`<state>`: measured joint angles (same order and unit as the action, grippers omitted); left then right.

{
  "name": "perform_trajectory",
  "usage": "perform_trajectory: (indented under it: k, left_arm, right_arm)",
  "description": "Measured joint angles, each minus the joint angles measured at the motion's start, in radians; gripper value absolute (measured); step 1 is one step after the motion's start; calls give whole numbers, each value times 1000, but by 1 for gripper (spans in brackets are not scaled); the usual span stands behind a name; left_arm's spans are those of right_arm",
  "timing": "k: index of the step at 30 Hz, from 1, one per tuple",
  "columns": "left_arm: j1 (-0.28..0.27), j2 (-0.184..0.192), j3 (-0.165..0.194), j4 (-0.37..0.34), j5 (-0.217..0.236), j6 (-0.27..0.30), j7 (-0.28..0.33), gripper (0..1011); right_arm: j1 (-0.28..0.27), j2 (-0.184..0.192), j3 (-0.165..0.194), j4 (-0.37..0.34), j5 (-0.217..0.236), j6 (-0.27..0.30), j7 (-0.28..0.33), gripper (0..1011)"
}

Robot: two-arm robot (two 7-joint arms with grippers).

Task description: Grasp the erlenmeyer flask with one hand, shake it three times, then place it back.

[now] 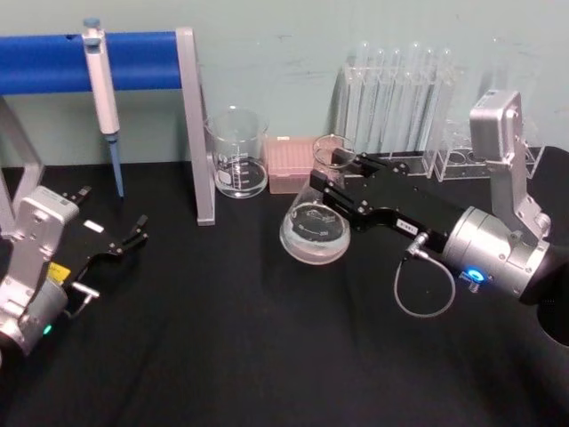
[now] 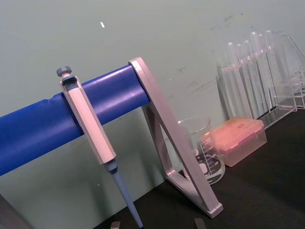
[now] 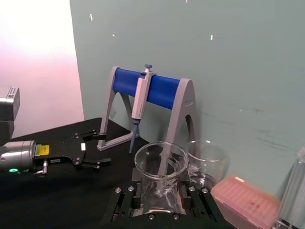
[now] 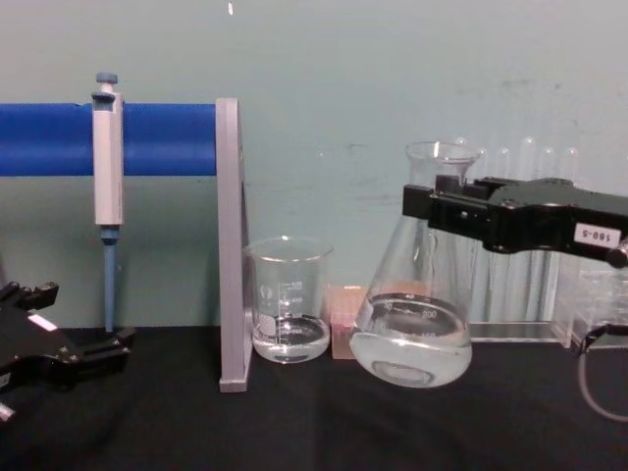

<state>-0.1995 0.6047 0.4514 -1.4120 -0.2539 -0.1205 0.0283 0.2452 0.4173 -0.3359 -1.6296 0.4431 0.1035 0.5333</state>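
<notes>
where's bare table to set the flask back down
Bare black table in front, between the left gripper and the right gripper holding the erlenmeyer flask. Crowded along the back: pipette stand, beaker, pink box, test tube rack.

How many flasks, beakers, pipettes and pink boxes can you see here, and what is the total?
Erlenmeyer flask: 1, neck clamped in the right gripper
Beaker: 1
Pipette: 1
Pink box: 1
Total: 4
Left gripper idle at the table's left.
</notes>
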Motion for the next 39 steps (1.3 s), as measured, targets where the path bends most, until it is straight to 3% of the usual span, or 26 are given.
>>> perform_trajectory:
  k: [20, 39]
  left_arm:
    - [0, 0, 0, 0, 0, 0, 0, 1001]
    - [0, 0, 0, 0, 0, 0, 0, 1001]
  right_arm:
    - [53, 42, -71, 52, 18, -28, 22, 449]
    - [93, 75, -133, 159, 52, -98, 98, 449]
